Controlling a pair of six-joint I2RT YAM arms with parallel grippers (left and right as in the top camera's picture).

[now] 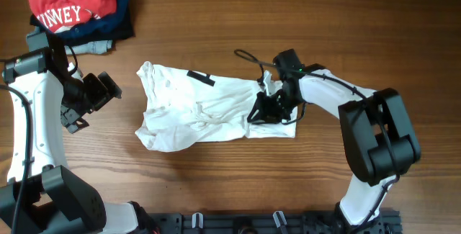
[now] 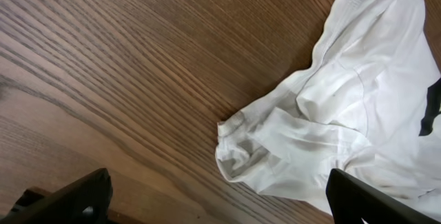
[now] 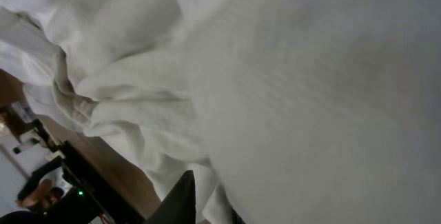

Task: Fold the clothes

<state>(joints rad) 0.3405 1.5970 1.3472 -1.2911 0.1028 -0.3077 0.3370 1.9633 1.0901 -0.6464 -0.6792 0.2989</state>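
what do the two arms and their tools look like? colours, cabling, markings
Both the left arm and the right arm have white links with bulky black joints. The left tool and right tool are black. A thin black cable loops at the right wrist, near a small green light.

The left arm (image 1: 32, 129) had smooth white link shells joined by black joint housings, and a thin black cable (image 1: 29, 144) ran along its long link. The left claw (image 1: 106, 90) was black and blocky all over. In the left wrist view its fingers (image 2: 72, 198) showed as flat, matte black bars. The right arm (image 1: 328, 97) was built alike, with a curved white link and a bulky black elbow housing (image 1: 378, 137). It carried a small green light (image 1: 297, 67) near the wrist and a looped black cable (image 1: 248, 55). The right claw (image 1: 268, 109) was black too.
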